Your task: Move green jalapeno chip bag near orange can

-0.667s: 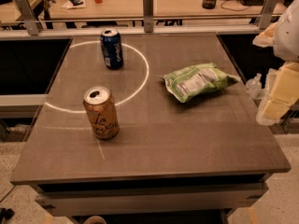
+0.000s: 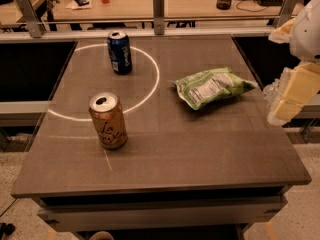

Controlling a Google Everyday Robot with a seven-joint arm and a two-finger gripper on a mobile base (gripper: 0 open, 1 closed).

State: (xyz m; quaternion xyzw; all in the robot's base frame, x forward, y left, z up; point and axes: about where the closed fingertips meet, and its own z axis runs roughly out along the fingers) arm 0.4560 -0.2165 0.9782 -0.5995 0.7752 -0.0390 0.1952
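The green jalapeno chip bag [image 2: 212,87] lies flat on the right half of the table, white nutrition panel up. The orange can [image 2: 108,120] stands upright at the front left, well apart from the bag. My gripper [image 2: 286,104] hangs at the right edge of the view, just off the table's right side and to the right of the bag, not touching it.
A dark blue can [image 2: 120,52] stands upright at the back left, inside a white circle [image 2: 150,91] marked on the grey table [image 2: 200,149]. A rail with metal posts [image 2: 158,9] runs behind the table. A desk with clutter lies beyond.
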